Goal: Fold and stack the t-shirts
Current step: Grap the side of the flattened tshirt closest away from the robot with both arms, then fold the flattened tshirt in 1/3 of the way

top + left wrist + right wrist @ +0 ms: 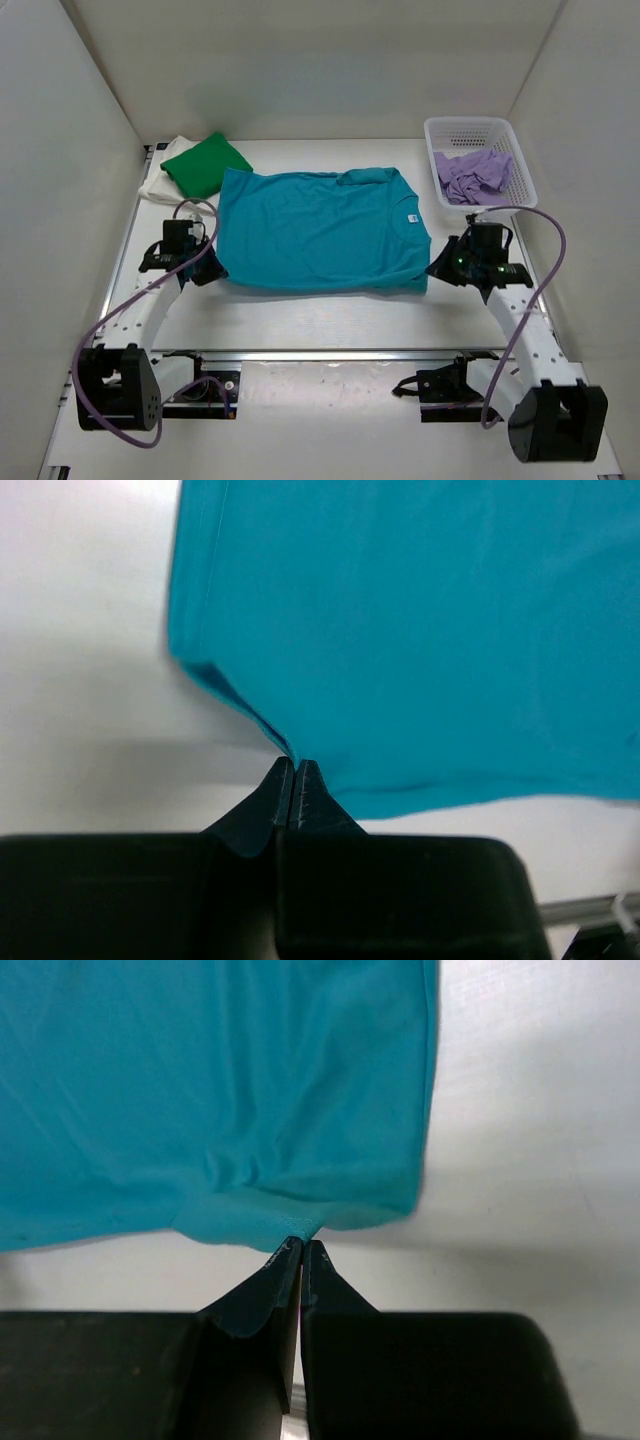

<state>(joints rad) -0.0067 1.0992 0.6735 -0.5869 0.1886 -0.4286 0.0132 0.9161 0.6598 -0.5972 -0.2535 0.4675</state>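
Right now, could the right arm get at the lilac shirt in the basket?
Probably not yet: the right gripper is shut on the teal t-shirt. Once it lets go, the way looks free, as the lilac t-shirt lies uncovered in the open basket just beyond.

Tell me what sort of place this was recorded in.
Probably a lab robot cell: plain white walls box in the table, left arm and right arm are bolted at its near edge, a teal t-shirt lies spread.
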